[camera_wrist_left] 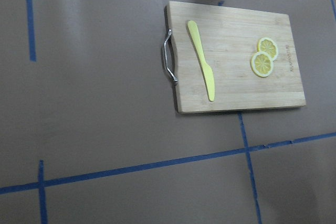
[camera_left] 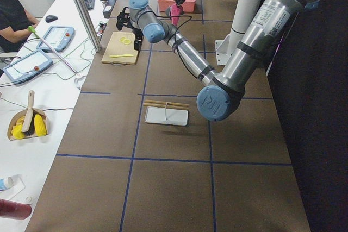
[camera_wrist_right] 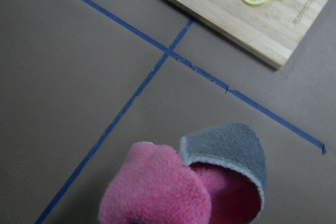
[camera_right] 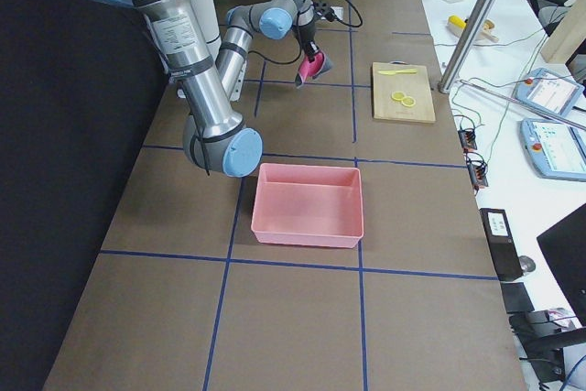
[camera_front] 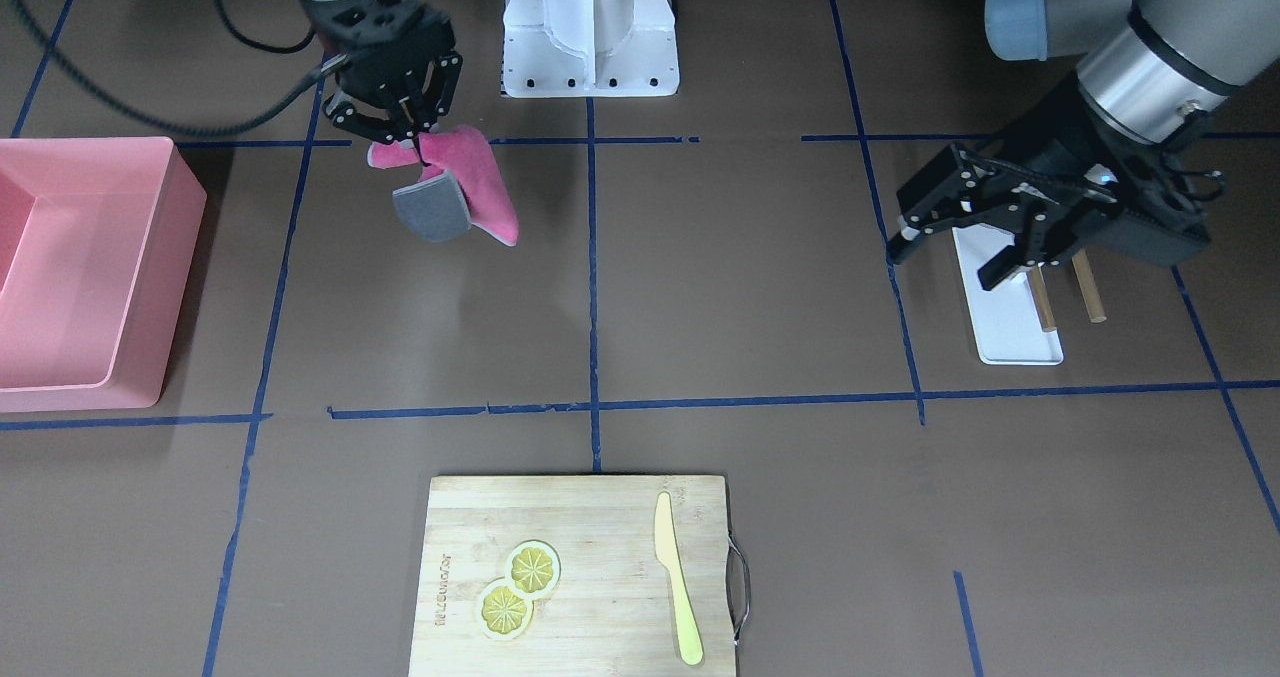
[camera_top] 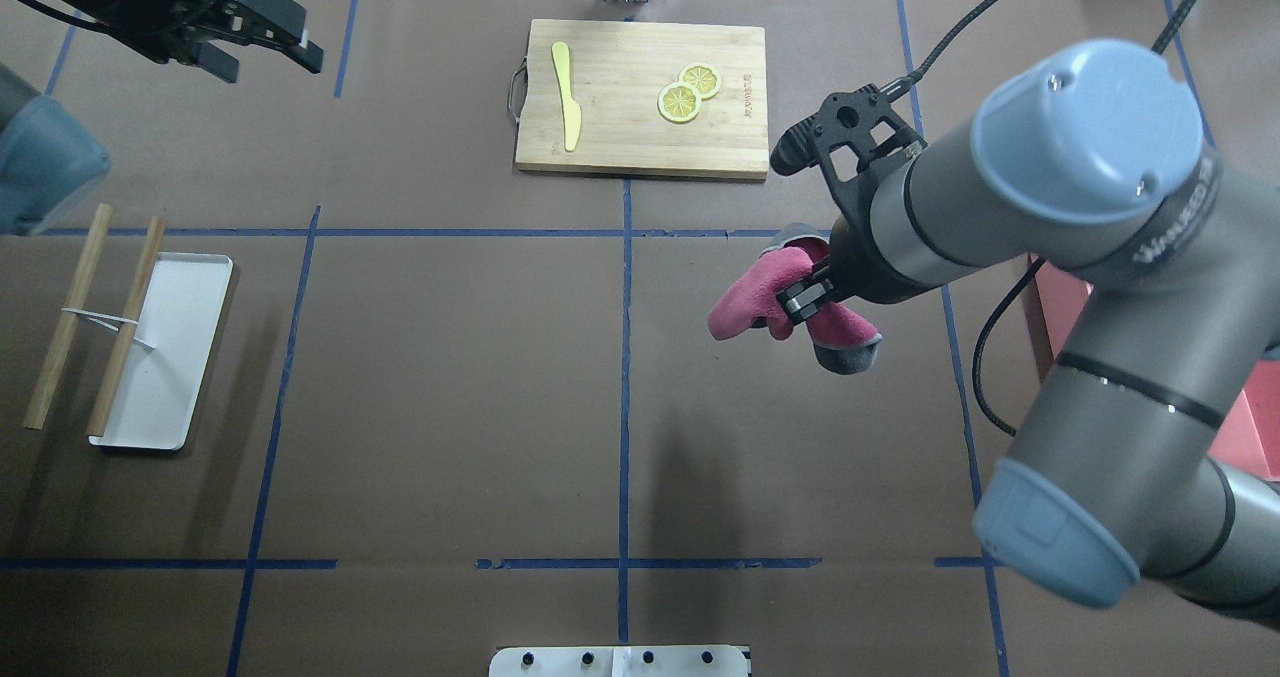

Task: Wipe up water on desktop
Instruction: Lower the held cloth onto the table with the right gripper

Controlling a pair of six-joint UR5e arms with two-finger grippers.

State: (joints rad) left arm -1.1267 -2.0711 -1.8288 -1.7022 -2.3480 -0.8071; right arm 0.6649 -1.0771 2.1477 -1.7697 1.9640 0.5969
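Note:
The desktop (camera_front: 740, 277) is a dark-brown surface with blue tape lines; no water shows plainly on it. My right gripper (camera_front: 402, 122) is shut on a pink cloth with a grey underside (camera_front: 480, 182) and holds it above the desktop, near the middle tape line. The cloth hangs folded below the jaws and also shows in the overhead view (camera_top: 745, 302) and the right wrist view (camera_wrist_right: 157, 187). My left gripper (camera_front: 940, 265) is open and empty, held above bare desktop near the cutting board.
A pink bin (camera_front: 90, 257) stands at the robot's right end. A bamboo cutting board (camera_front: 600, 527) holds lemon slices (camera_front: 518, 587) and a yellow knife (camera_front: 677, 577). Two wooden sticks (camera_top: 95, 317) lie along the tray's long side. The robot's white base (camera_front: 590, 27) stands between the arms.

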